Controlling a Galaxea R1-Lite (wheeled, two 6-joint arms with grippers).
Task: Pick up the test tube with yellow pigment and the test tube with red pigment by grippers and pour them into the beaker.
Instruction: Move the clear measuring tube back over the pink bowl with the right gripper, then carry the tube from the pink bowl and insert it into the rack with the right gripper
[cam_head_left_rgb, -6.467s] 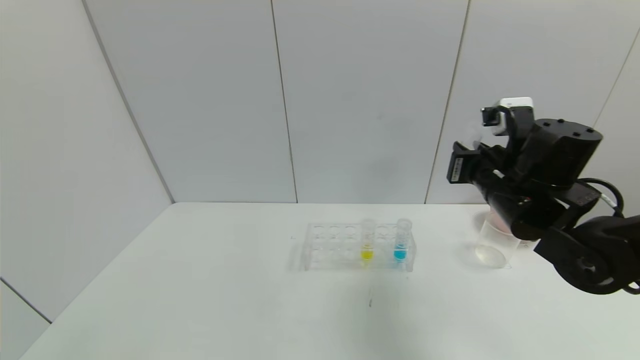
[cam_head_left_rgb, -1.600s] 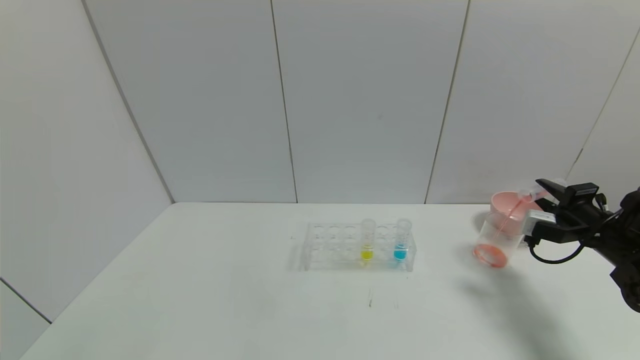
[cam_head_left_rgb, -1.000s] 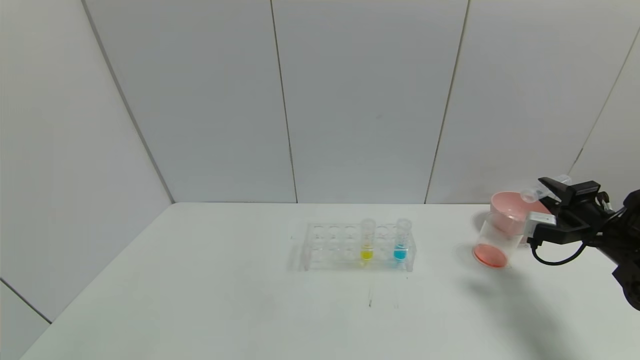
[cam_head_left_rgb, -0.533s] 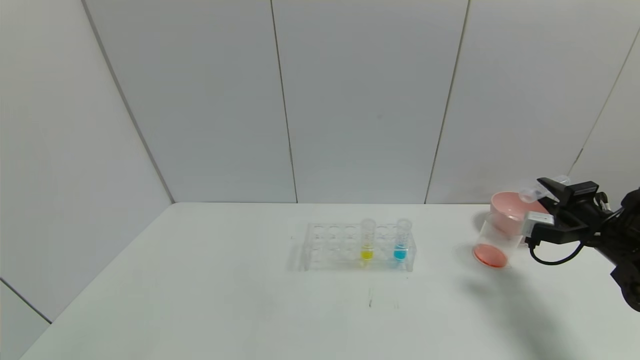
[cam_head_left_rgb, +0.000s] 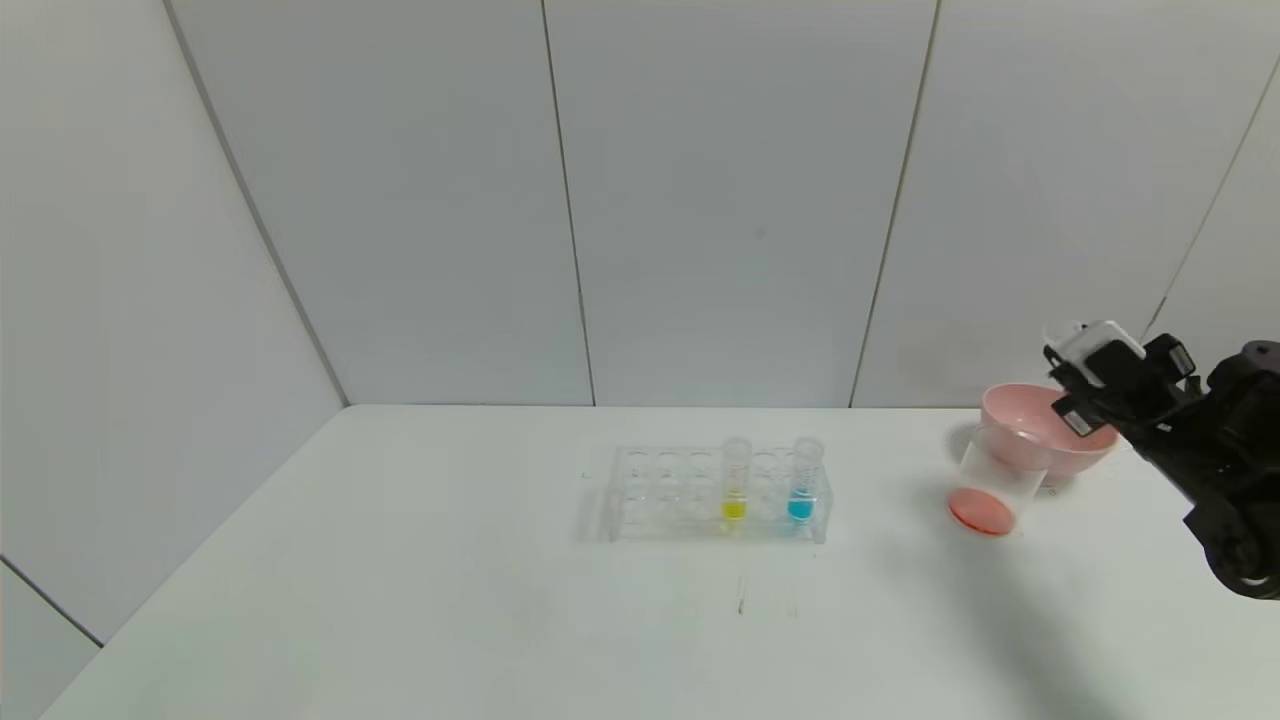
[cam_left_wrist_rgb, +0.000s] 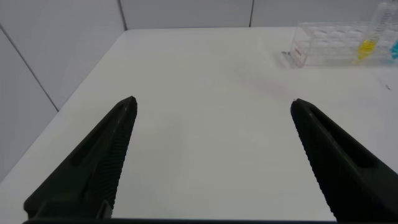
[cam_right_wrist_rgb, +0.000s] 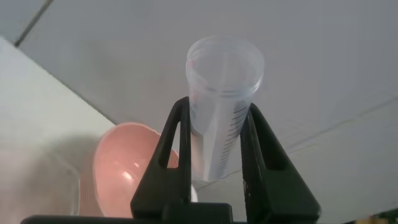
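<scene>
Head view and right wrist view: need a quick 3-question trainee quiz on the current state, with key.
1. True or false: the beaker has red liquid at its bottom.
2. What do the right gripper's fingers grip? A nothing; B an empty clear test tube; C the beaker.
3. Which task tube stands in the rack?

Key: 1 true. 2 B. 3 the test tube with yellow pigment. Note: the left gripper idles, fingers open, short of the rack.
</scene>
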